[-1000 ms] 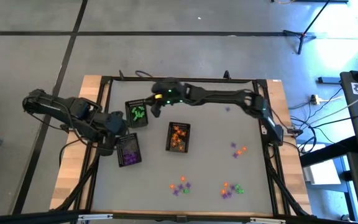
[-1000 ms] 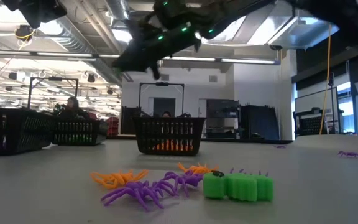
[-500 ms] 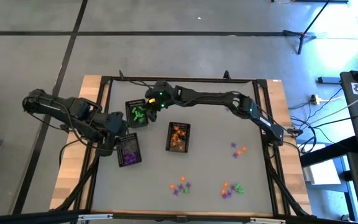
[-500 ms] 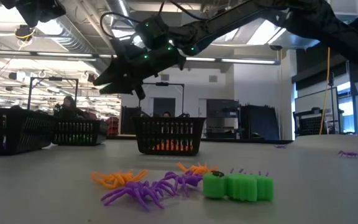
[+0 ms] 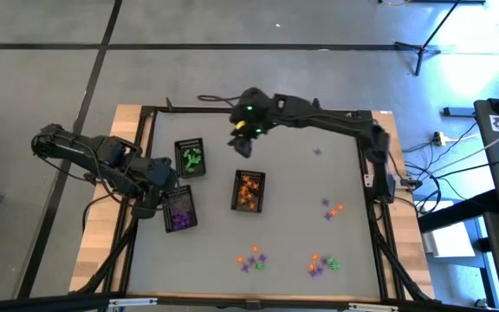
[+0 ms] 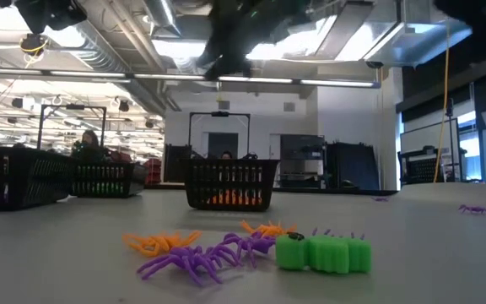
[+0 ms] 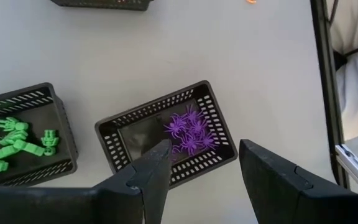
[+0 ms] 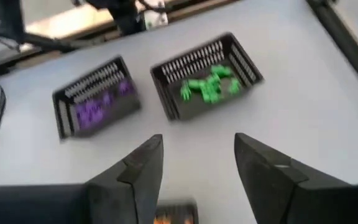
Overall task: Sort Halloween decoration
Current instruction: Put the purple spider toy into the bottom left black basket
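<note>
Sorting looks partly done, judged from how things lie. Nearest the front edge, loose trinkets (image 5: 251, 259) in orange and purple and a second cluster (image 5: 322, 263) with green still lie on the table, well in front of the orange tray (image 5: 249, 191); a small purple-and-orange group (image 5: 331, 209) sits to its right. Behind, the purple tray (image 5: 179, 209) and green tray (image 5: 191, 159) already hold pieces. The left gripper (image 7: 201, 171) hovers over the purple tray, fingers apart, empty. The right gripper (image 5: 241, 143) hangs behind the orange tray, beside the green one, fingers spread, holding nothing.
</note>
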Robot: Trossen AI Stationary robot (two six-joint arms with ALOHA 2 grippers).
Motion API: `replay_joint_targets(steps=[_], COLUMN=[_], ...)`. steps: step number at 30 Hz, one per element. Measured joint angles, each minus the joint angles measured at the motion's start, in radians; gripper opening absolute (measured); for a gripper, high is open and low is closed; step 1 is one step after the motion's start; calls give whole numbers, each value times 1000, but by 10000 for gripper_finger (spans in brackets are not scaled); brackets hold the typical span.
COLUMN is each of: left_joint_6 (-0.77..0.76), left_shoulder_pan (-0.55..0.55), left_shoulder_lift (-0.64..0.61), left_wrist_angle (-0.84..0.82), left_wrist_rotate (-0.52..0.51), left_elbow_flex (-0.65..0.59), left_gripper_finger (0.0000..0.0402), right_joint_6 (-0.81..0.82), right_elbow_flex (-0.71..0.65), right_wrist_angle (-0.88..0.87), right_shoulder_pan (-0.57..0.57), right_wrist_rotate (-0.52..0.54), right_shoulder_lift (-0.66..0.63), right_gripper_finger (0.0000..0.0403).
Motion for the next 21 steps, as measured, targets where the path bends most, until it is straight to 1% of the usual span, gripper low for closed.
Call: replay_joint_targets(steps=[3,6,8,12,15,19,21], left_joint_6=[0,-4,-9,-8,-8,-8,-8], left_shoulder_pan=[0,0,0,1,1,1,1], left_shoulder_lift=[3,5,6,7,7,7,7], left_wrist_angle=[3,6,6,7,8,18,27], left_wrist_rotate=[15,27,32,33,33,15,8], left_elbow_flex=[0,0,0,0,0,0,0], left_gripper_finger=[179,179,179,179,179,179,179], right_joint_6=[-9,-5,10,57,116,208,279], right_elbow_flex=[-57,-182,-305,-616,-832,-1058,-1141], right_wrist_angle=[-59,-41,7,116,169,169,136], right_shoulder_pan=[2,-1,-2,-3,-14,-22,-21], right_wrist_rotate=[74,149,191,255,283,344,347], right_shoulder_lift=[-91,-202,-286,-453,-578,-708,-756], right_gripper_finger=[179,169,165,163,163,163,163])
